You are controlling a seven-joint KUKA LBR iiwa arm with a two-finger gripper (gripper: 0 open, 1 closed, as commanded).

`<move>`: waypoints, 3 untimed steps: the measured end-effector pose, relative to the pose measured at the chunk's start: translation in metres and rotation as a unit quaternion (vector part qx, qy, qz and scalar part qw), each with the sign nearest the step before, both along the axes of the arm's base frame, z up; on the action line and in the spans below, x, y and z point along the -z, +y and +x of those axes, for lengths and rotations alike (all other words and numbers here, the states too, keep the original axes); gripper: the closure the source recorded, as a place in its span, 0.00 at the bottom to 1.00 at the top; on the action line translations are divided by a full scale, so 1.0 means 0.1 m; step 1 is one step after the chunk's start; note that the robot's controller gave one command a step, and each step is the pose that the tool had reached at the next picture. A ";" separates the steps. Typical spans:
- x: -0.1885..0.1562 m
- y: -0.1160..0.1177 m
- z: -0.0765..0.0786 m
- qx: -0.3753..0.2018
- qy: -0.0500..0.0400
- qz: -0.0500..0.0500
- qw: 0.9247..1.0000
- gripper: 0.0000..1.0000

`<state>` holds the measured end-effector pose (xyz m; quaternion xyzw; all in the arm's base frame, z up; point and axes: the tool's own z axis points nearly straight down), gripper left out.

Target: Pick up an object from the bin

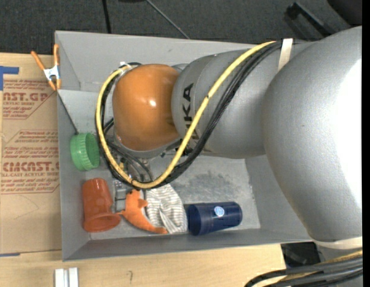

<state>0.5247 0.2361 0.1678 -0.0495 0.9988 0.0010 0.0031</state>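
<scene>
On a pale wooden worktop (173, 268): grey metal bin (233, 178), its bottom scuffed right of centre. Dark floor (203, 11) beyond the far rim.

Arm (305, 118) comes in from the right and covers the bin's far half and right side. Its orange cover (143, 109) and looped cables (104, 118) hide the wrist. Gripper (120, 197) shows as a small grey metal part below the cables, at the near left. How far open it is cannot be told, nor whether it has hold of anything.

It sits between an orange cup (95, 205), on its side by the left wall, and a curved orange piece (137, 217), close to both. Striped cloth (168, 211) lies against that piece. Blue bottle (215, 217) lies on its side just right of the cloth. Green lid (83, 151) is by the left wall beyond the cup, just beside the cable loop.
</scene>
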 end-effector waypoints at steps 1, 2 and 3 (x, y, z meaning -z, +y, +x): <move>0.49 -0.28 -0.40 -0.107 0.005 -0.002 0.994 0.00; 0.37 -0.32 -0.27 -0.159 0.002 -0.001 0.987 0.00; 0.97 -0.64 -0.24 -0.116 0.002 -0.001 0.993 0.00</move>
